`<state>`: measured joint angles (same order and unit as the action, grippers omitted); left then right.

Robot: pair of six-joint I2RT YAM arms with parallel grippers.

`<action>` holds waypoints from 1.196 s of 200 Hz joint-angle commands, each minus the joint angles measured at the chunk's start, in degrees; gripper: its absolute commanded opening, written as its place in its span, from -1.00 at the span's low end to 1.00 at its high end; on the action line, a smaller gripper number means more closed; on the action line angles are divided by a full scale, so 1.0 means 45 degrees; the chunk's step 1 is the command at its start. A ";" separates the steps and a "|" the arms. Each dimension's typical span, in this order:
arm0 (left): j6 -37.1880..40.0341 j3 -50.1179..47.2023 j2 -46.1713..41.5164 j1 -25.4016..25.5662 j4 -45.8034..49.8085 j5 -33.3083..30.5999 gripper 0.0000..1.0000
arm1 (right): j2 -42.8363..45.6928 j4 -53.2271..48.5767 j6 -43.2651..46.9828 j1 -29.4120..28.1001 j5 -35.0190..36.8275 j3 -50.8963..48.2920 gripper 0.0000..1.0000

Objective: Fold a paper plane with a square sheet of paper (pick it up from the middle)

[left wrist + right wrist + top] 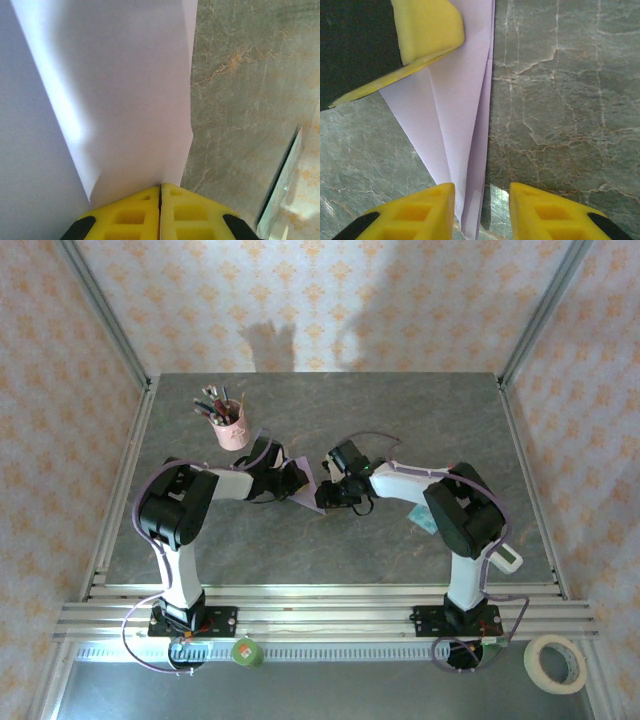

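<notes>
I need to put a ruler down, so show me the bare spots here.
Free: the far right of the table, between the pen cup and the right rail, and the near strip between the arm bases. Crowded: the centre, where the left gripper pinches the paper and the right gripper straddles its tip.

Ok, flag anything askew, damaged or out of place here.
No spill or tear shows. The lilac paper looks slightly askew: its folded layers fan apart along one long edge instead of lying flush. The left hand is shut on it; the right hand stands open astride its narrow end.
</notes>
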<state>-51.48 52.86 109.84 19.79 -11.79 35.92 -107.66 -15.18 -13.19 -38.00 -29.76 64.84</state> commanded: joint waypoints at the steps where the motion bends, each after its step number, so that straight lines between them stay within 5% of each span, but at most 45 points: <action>1: 0.0243 -0.0570 0.1076 -0.0101 0.2447 -0.2028 -0.74 | 0.0059 -0.0511 0.0350 -0.0167 0.0080 0.0182 -0.32; 190: 0.0204 -0.0089 0.0591 -0.0102 0.2508 -0.1665 -0.69 | -0.0426 -0.0907 0.0795 -0.0386 -0.0148 0.0305 -0.59; 239: 0.0366 -0.0040 0.0842 -0.0101 0.2933 -0.2066 -0.70 | 0.0777 -0.0904 0.0332 -0.0391 0.1852 0.0699 -0.43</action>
<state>-51.46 54.72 109.73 19.90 -8.29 35.42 -107.83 -18.68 -10.72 -39.40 -26.79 65.76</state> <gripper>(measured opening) 0.151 0.254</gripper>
